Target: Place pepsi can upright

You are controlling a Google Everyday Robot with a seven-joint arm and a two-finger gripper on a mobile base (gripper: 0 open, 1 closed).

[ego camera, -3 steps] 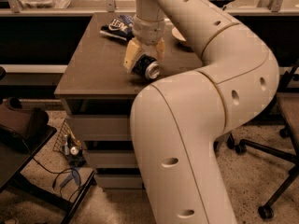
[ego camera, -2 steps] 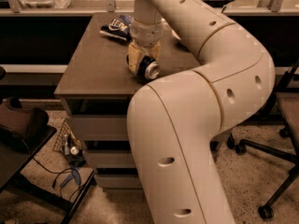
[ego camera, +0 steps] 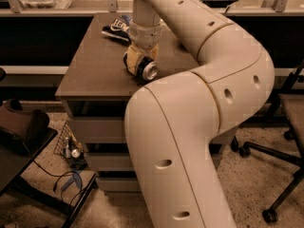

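The cream-coloured two-finger gripper (ego camera: 141,65) sits just above and left of the frame's centre, hanging from the wrist of the thick cream robot arm (ego camera: 190,127) that fills the middle and lower right of the picture. Its tan fingers (ego camera: 132,59) are low over the dark-brown rectangular table top (ego camera: 92,68), and they appear to be pinching the pepsi can (ego camera: 148,71), a small dark-blue aluminium cylinder with silver ends, though the wrist hides much of the grip.

The can lies between the fingers, near the front middle part of the table. It is tilted: one round silver end faces the lower right of the frame rather than pointing up. I cannot tell whether its lower edge touches the table or hangs just clear of it.

As a judgement, the grasp is made and the task is partly done. What remains is turning the can until a silver end faces straight up, setting its base flat on the table, letting go and drawing the gripper away without knocking it over.

A crumpled blue chip bag (ego camera: 117,28) lies on the far side of the table, above the gripper in the frame and apart from the can.
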